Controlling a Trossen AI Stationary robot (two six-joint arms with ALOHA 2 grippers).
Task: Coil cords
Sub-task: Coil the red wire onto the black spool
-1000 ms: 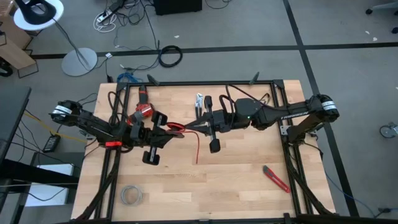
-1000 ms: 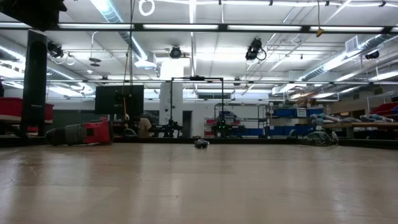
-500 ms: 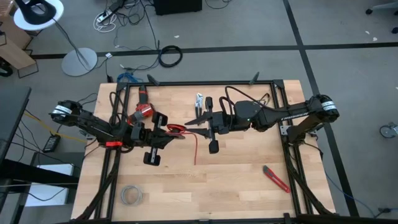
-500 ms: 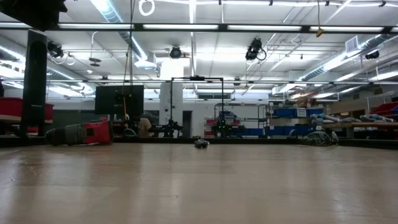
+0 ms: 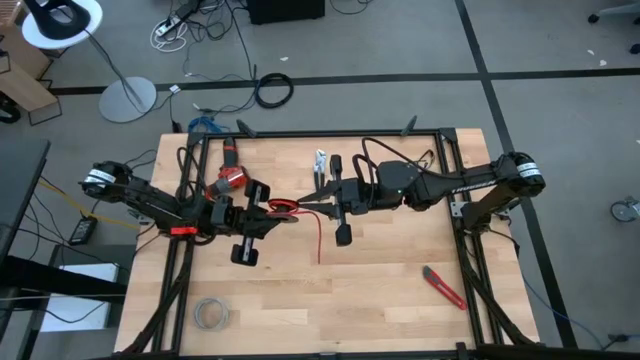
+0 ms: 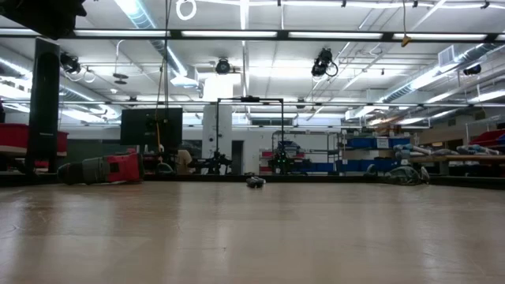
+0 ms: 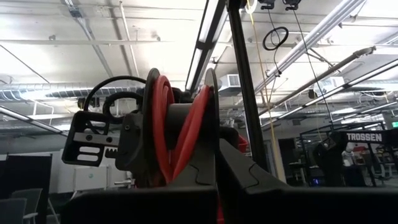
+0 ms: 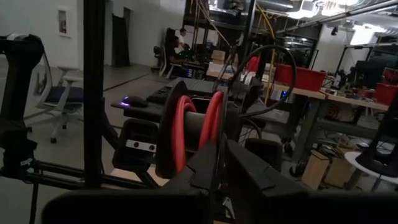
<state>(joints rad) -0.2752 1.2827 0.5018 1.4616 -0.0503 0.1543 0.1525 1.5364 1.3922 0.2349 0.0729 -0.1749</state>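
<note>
Centrally, both arms were seen meeting above the tabletop (image 5: pixel 390 280) in the high view. The left end effector (image 5: pixel 283 212) was closed, and a few turns of the red wire (image 5: pixel 318 238) were wound on a black spool at its fingertips; these loops were visible in both wrist views. The right end effector's fingertips reached the spool itself, while a loose tail was seen hanging down toward the tabletop between the arms. The right end effector was closed. Red cutters (image 5: pixel 443 287) and a grey coil (image 5: pixel 210 314) were lying well apart from the arms.
</note>
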